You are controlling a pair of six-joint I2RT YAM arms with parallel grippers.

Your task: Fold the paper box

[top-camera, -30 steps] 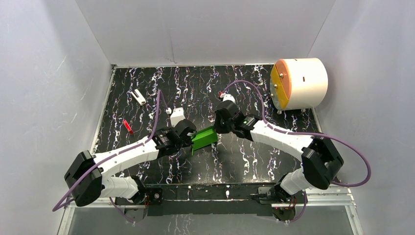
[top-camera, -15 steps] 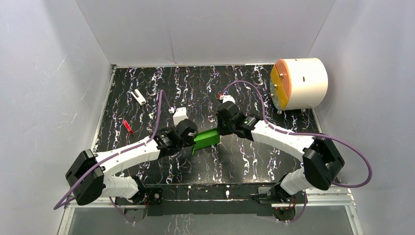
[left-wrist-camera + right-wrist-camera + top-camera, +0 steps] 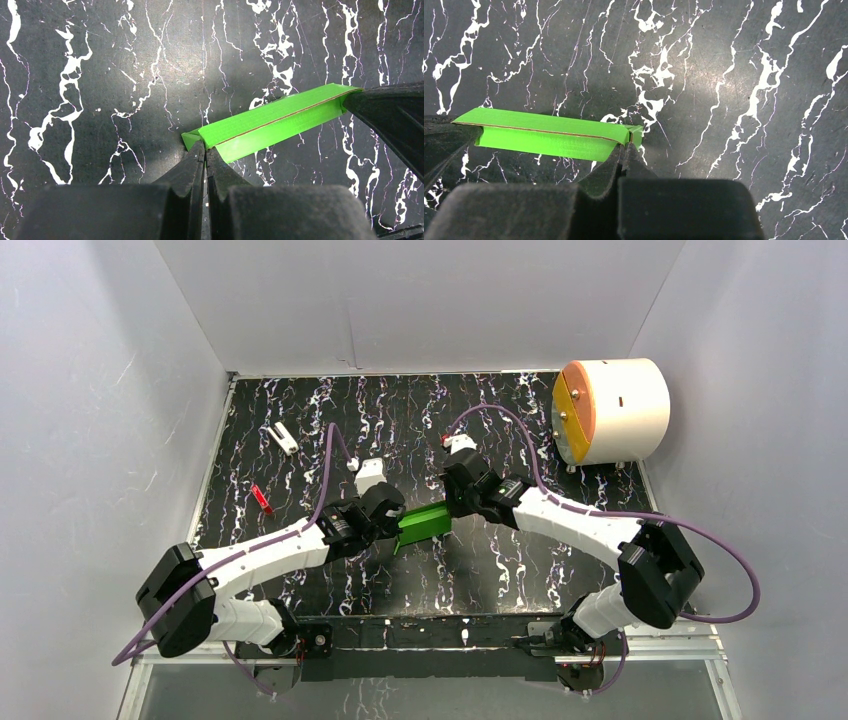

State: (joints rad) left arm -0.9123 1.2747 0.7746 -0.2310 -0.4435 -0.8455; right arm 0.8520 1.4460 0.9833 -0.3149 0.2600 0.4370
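Note:
The paper box (image 3: pixel 422 522) is bright green card folded into a long narrow shape, held above the black marbled table between my two grippers. My left gripper (image 3: pixel 393 524) is shut on its left end; in the left wrist view the jaws (image 3: pixel 205 150) pinch the end flap of the box (image 3: pixel 275 121). My right gripper (image 3: pixel 449 508) is shut on its right end; in the right wrist view the closed jaws (image 3: pixel 626 146) grip the corner of the box (image 3: pixel 544 134). A brown card edge runs along the box's length.
A large white cylinder with an orange-yellow face (image 3: pixel 610 410) stands at the back right. A small white object (image 3: pixel 284 437) and a red one (image 3: pixel 261 499) lie at the left of the table (image 3: pixel 520 570). Grey walls close in three sides.
Both grippers and the box between them have shifted slightly to the right. The grips have not changed.

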